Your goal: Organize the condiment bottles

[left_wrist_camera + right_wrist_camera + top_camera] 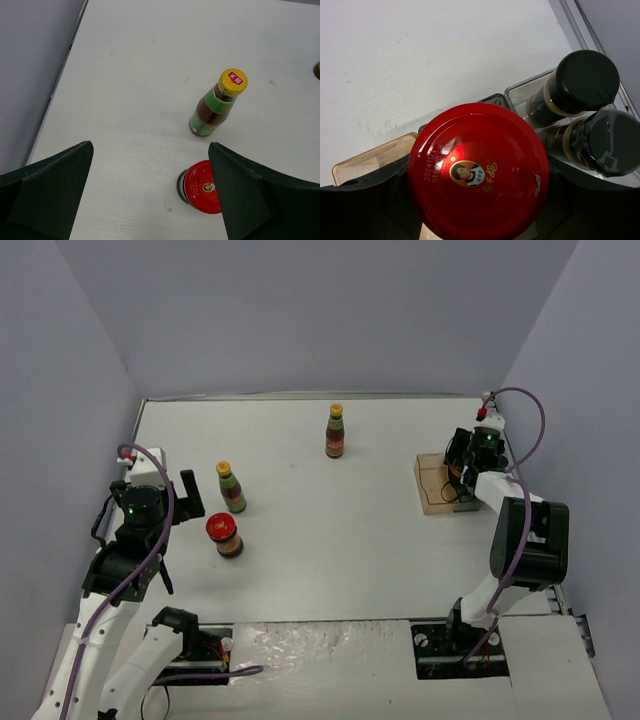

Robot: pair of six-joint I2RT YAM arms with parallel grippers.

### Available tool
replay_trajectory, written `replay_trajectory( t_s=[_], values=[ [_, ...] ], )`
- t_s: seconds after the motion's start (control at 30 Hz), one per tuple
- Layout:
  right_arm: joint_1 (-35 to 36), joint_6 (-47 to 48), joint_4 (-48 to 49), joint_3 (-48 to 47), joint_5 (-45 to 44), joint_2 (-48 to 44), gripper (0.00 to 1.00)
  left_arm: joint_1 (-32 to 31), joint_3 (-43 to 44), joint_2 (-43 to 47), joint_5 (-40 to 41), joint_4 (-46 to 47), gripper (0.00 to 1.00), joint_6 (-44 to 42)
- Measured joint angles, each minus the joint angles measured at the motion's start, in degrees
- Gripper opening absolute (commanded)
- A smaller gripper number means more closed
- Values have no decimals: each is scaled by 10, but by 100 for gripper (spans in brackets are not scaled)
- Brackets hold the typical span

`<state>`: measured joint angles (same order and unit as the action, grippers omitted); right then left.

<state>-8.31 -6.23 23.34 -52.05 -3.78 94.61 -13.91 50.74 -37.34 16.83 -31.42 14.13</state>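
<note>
**A:** Start with the right hand. What has it got?

**B:** The right hand [461, 480] is closed on a red-lidded jar [477, 177], gripped from both sides. It is at the right edge of the table [350, 560], about halfway along, directly over a brownish clear tray [370, 159].

**A:** Is the jar standing in the tray?

**B:** I cannot tell. The lid fills the wrist view and hides whatever is under it. Just beside the jar, a black-capped shaker [581, 80] and a second shaker [607, 142] stand upright side by side in a clear compartment (the top view hides both under the arm).

**A:** And the left hand?

**B:** The left hand [150, 150] is wide open and holds nothing. It is close to the left edge, about halfway along. Between its tips the wrist view shows table and part of a red lid.

**A:** What is nearest to it?

**B:** The other jar [225, 536], also red-lidded, stands upright a little to the right of the hand and apart from it. In the wrist view one finger covers part of its lid. Just beyond it, toward the far edge, a slim bottle [215, 105] with a yellow cap and a green label stands upright, near the jar but not touching it.

**A:** Anything farther out?

**B:** A second slim bottle [335, 430], again yellow-capped, stands upright near the middle of the far edge, well apart from everything else.
</note>
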Motion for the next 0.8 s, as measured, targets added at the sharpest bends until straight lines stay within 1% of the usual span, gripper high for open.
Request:
replay_trajectory(
  t_s=[0.07,0.1,0.2,0.3,0.4,0.57,0.7,0.8],
  values=[
    [0,1,0,0,2,0,73,0,0,0,-2,0,97,0],
    [0,2,0,0,4,0,80,0,0,0,-2,0,97,0],
    [5,4,-6,0,6,-17,91,0,0,-5,-6,0,97,0],
    [17,4,-20,-6,7,-62,98,0,0,-18,-19,-5,97,7],
    [38,6,-39,-22,11,-113,99,0,7,-40,-39,-31,97,21],
    [77,9,-78,-35,34,-196,100,0,61,-100,-92,-108,97,49],
    [109,6,-99,-29,64,-262,100,0,94,-137,-136,-161,97,60],
    [128,-1,-104,-2,96,-304,100,-1,104,-168,-167,-193,97,66]
  ],
)
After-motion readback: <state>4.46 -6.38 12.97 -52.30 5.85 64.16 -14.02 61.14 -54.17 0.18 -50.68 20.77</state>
